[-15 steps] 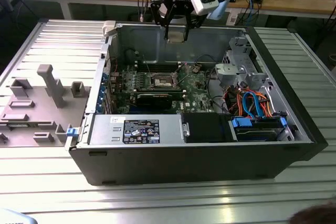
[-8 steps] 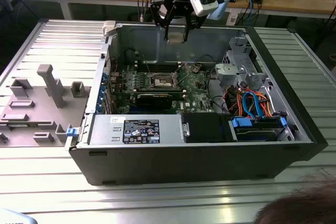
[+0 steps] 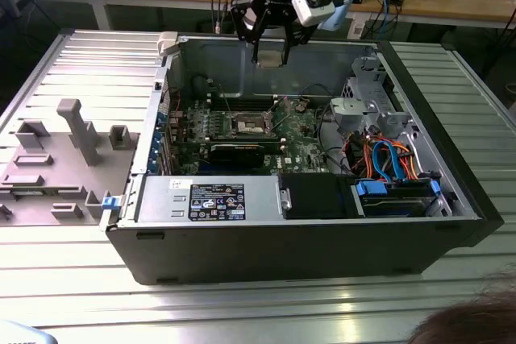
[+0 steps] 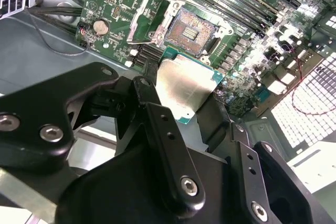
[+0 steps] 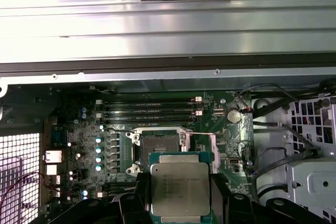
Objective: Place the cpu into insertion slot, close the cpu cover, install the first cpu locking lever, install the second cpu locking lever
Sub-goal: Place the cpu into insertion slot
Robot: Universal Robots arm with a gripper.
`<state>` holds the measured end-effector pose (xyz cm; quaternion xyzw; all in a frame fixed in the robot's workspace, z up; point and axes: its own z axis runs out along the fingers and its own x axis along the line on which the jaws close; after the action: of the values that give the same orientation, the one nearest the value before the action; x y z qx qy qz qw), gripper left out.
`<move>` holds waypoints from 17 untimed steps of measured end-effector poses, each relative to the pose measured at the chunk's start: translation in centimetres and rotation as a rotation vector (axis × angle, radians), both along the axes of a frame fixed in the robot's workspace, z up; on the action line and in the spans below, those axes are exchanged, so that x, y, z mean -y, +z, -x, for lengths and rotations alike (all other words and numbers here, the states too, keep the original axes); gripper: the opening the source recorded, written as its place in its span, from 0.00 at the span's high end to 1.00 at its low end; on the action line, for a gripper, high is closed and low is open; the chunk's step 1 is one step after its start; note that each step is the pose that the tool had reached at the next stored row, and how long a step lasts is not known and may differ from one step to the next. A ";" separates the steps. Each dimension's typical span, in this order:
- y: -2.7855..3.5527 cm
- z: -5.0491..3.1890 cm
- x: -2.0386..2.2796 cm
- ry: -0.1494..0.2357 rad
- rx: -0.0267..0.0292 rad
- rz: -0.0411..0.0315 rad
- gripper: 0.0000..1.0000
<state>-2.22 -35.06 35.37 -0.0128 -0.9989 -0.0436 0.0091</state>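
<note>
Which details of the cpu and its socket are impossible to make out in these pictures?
- cpu, second wrist view: one part is hidden behind the black jaws that hold it.
- Underside of the cpu, both wrist views: it faces away from the cameras, so its contacts cannot be seen.
- insertion slot, exterior view: too small to show its pins.

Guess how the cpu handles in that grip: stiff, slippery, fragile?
The cpu is probably rigid: it is a flat plate with a metal lid and shows no sag. The smooth lid looks slippery, but the gripper pinches its edges. Its thin green rim may chip if knocked against the slot.
</note>
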 end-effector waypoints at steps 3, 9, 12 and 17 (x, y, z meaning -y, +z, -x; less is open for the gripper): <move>-0.05 0.00 0.00 0.000 0.0000 0.0000 0.45; -0.18 0.01 0.02 0.000 0.0000 0.0000 0.45; -0.24 0.02 0.02 0.000 0.0000 0.0000 0.45; -0.33 0.02 0.02 0.000 0.0000 0.0000 0.45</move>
<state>-2.24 -35.08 35.04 -0.0128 -0.9989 -0.0436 0.0091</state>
